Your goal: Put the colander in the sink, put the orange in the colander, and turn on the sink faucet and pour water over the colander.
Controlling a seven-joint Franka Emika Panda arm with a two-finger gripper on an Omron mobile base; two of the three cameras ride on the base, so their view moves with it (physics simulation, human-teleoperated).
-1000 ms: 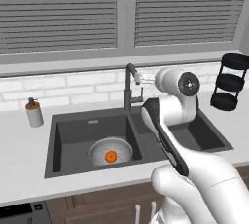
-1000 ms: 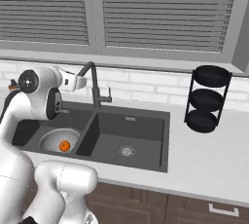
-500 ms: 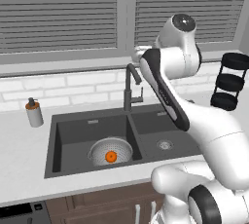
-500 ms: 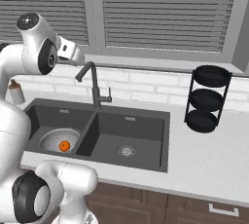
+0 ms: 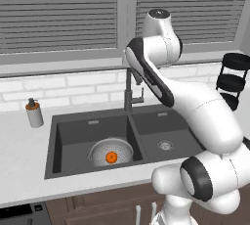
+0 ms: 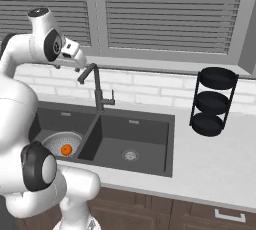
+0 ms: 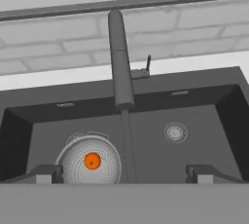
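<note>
Orange in colander, hand up high

I'm holding the gripper spread wide and gripping nothing — it's looking down past the sink faucet. The orange is sitting in the colander, which is resting in the sink — left basin.

Left-basin drain mostly hidden behind colander, peeking out at its 11 o'clock. Faucet spout covered by arm in left base view. Lower tier of rack partly hidden by arm at its 9 o'clock edge. Dispenser detail too small.
</note>
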